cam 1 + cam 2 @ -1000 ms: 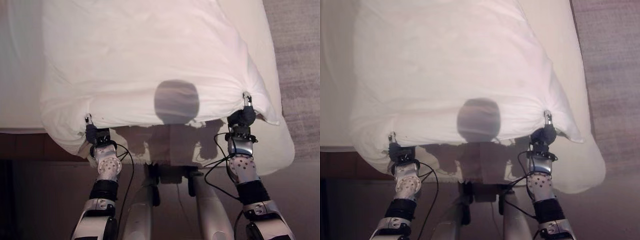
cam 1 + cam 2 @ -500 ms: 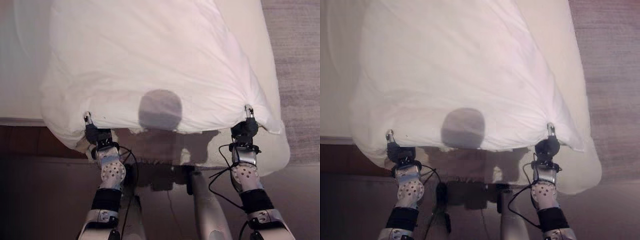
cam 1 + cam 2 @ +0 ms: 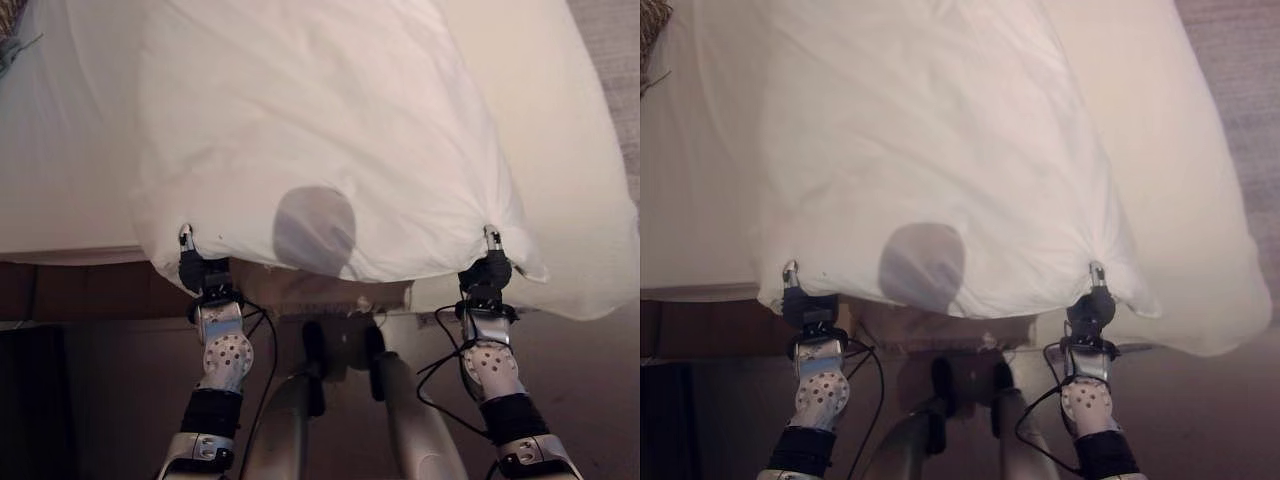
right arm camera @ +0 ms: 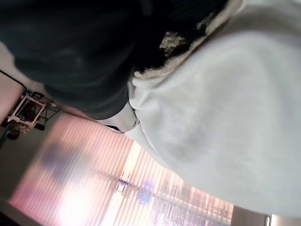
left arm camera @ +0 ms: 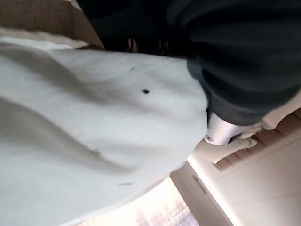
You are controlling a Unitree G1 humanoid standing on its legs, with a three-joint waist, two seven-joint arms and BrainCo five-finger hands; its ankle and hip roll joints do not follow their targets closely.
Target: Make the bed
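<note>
Left hand (image 3: 199,270) and right hand (image 3: 487,268) each pinch the white duvet's (image 3: 330,150) near edge over the bed (image 3: 560,150), fingers clamped on cloth

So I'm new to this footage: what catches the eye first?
A big puffy white duvet spread over the cream mattress, its near edge lifted. The left hand and right hand each pinch one near corner, cloth bunching at both grips.

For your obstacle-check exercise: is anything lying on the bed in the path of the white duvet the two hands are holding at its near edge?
Nothing visible blocks it. The left hand and right hand pinch the white duvet's near corners, and the cream mattress sheet beyond lies bare. A brown woven object shows at the far left corner, off the duvet's path.
</note>
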